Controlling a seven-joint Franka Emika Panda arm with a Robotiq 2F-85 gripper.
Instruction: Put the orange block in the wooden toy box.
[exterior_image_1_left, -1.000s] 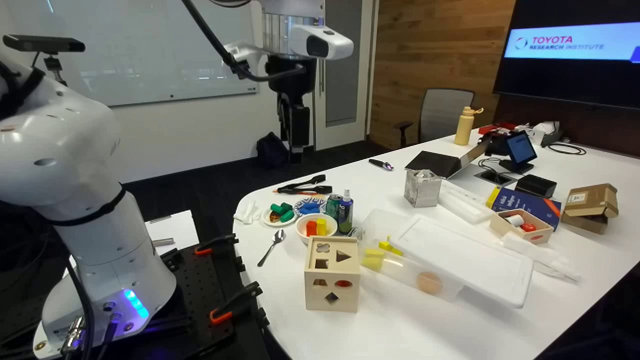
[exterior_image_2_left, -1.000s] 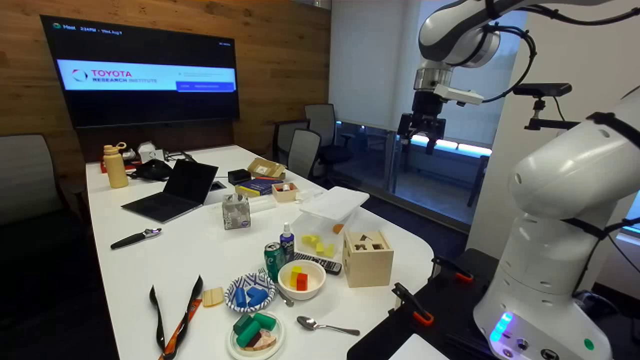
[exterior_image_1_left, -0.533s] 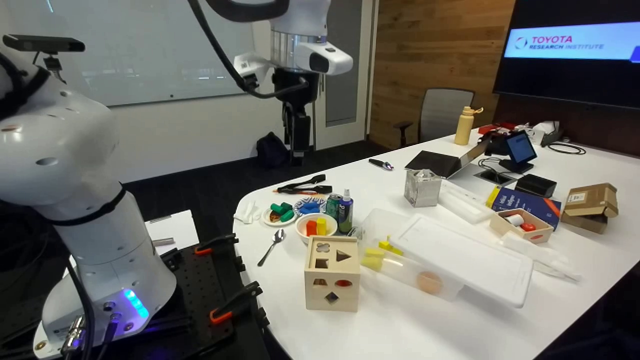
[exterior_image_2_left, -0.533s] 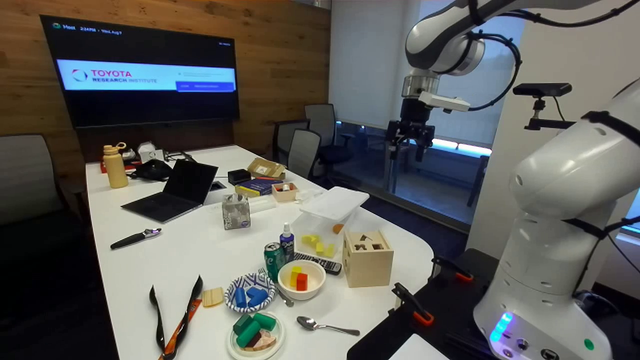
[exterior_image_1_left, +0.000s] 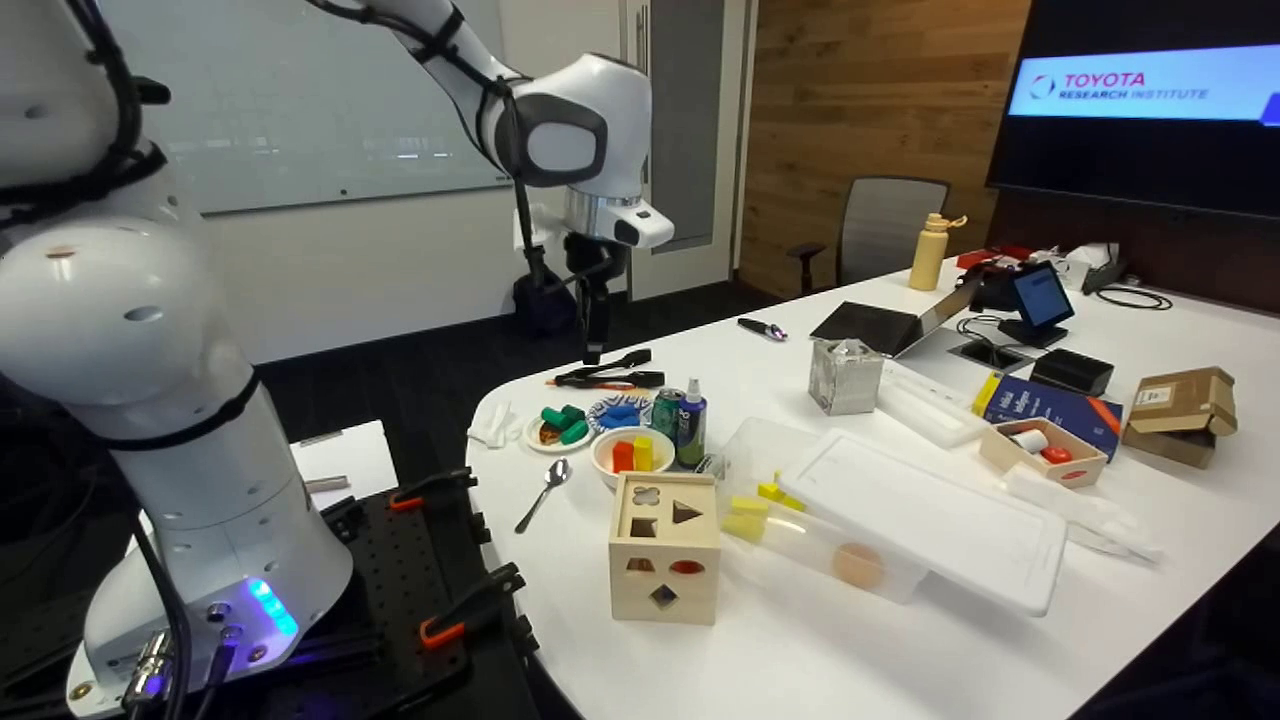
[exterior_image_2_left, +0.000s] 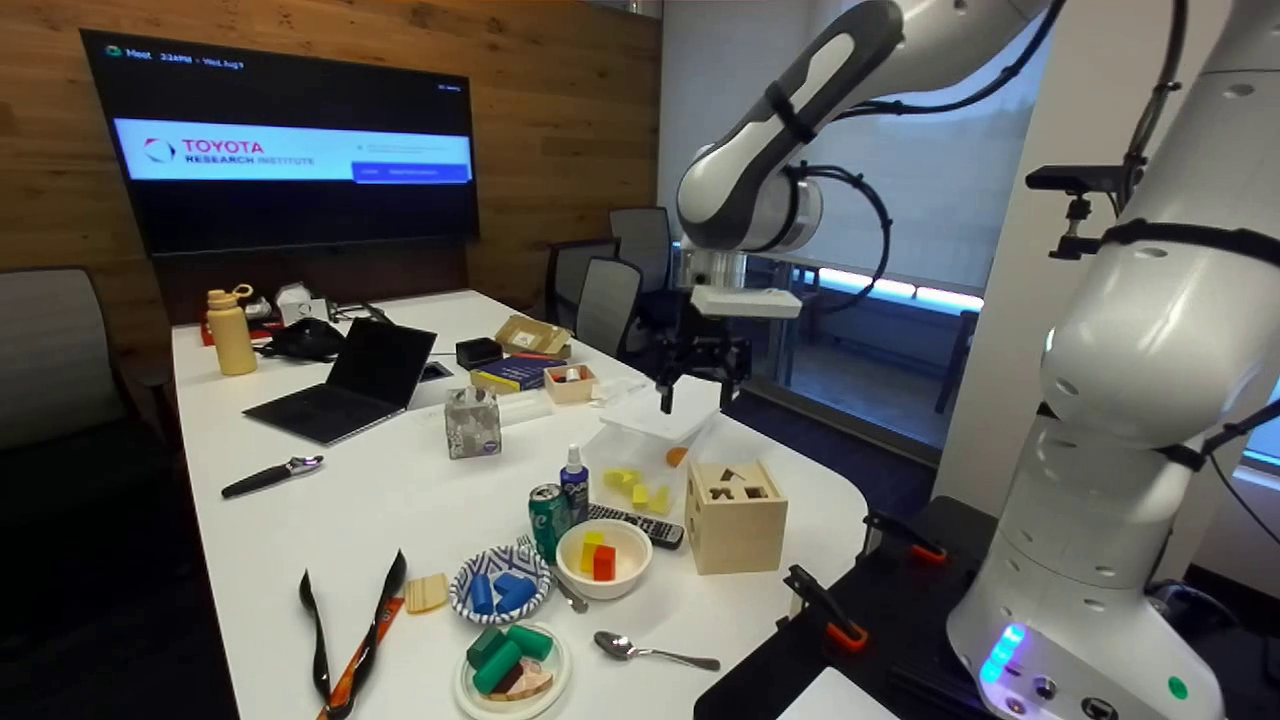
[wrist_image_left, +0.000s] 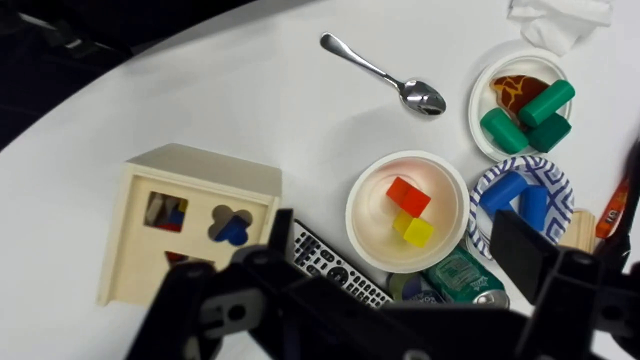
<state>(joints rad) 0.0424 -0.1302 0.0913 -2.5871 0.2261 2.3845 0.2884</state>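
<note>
The orange block (exterior_image_1_left: 623, 456), a red-orange piece, lies in a white bowl (exterior_image_2_left: 642, 572) against a yellow block (wrist_image_left: 418, 232). The orange block also shows in an exterior view (exterior_image_2_left: 604, 564) and the wrist view (wrist_image_left: 409, 197). The wooden toy box (exterior_image_1_left: 664, 590), a pale cube with shaped holes, stands on the table beside the bowl; it also shows in an exterior view (exterior_image_2_left: 738, 535) and the wrist view (wrist_image_left: 134, 260). Several coloured pieces show through its holes. My gripper (wrist_image_left: 399, 237) is open and empty, high above the table; in the wrist view the bowl appears between its fingers (exterior_image_2_left: 697, 398).
A remote (wrist_image_left: 345, 272), a green can (exterior_image_2_left: 547, 520) and a spray bottle (exterior_image_2_left: 574, 485) stand close to the bowl. A plate of green blocks (wrist_image_left: 475, 125), a patterned bowl (wrist_image_left: 565, 192) and a spoon (wrist_image_left: 422, 96) lie nearby. A clear bin (exterior_image_1_left: 890, 580) with a white lid (exterior_image_1_left: 930, 520) adjoins the toy box.
The arm has reached forward and my gripper has come lower, moving left in an exterior view toward the table. It stays open. The blocks, bowl and toy box have not moved.
</note>
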